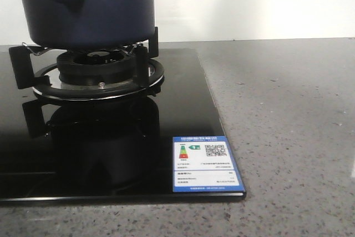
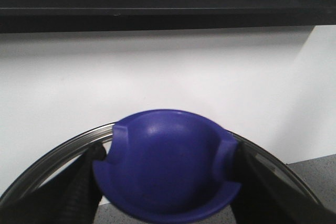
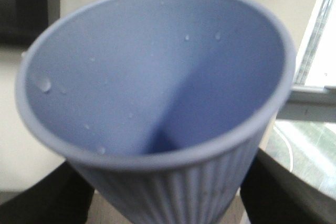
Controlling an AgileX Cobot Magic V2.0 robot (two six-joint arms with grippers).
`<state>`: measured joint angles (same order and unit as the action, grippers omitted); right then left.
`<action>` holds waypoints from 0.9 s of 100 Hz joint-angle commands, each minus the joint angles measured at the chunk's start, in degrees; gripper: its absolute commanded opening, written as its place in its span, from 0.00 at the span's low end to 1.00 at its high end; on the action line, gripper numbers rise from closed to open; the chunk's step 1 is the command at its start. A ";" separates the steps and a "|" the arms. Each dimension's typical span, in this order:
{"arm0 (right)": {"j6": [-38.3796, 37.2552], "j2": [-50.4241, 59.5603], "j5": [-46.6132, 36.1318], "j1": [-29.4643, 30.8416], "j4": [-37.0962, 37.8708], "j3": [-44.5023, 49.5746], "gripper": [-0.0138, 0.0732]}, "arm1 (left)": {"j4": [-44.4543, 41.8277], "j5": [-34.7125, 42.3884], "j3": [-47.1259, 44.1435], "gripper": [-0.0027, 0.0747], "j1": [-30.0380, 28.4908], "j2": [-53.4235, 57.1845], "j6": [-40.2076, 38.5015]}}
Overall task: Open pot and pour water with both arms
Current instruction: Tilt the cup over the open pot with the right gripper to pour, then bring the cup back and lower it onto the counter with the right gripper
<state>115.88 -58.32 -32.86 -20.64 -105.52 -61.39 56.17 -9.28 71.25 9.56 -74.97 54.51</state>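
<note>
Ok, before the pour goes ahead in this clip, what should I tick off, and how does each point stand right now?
1. Pot seated on the burner grate: ok.
2. Lid off: left gripper grips the lid knob, glass rim around it: ok.
3. Cup gripped by right gripper: ok.
4. Water in the cup: only droplets on its inner wall, not ok.
5. Cup over the pot mouth: cannot tell, no view shows both.
6. Cooktop dry: ok, no spill visible.

Left tool (image 2: 167,182) clamps a blue knob; right tool (image 3: 165,192) grips a ribbed cup
</note>
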 commanded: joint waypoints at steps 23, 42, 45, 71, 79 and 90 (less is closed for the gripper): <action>-0.49 5.18 21.86 6.02 -0.71 18.59 0.51 | 1.53 3.57 2.40 0.57 -0.05 2.30 -0.47; -4.54 -0.72 30.70 8.34 -0.71 22.19 0.51 | 1.53 3.45 2.40 0.57 -0.05 2.30 -0.47; -5.17 -2.17 31.65 8.76 -0.71 22.19 0.51 | 1.53 3.45 2.40 0.57 -0.05 2.30 -0.47; -6.56 -8.55 44.91 14.56 -0.96 22.41 0.51 | 1.53 3.38 2.40 0.57 -0.05 2.30 -0.47; -6.56 -8.82 48.99 17.23 -0.96 23.51 0.51 | 1.53 3.38 2.40 0.57 -0.05 2.30 -0.47; -5.41 -9.31 54.72 20.94 -0.96 25.47 0.51 | 1.53 3.38 2.40 0.57 -0.05 2.30 -0.47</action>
<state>109.50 -68.22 14.92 -2.31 -104.65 -35.56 56.37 -9.28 71.25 9.56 -74.97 54.51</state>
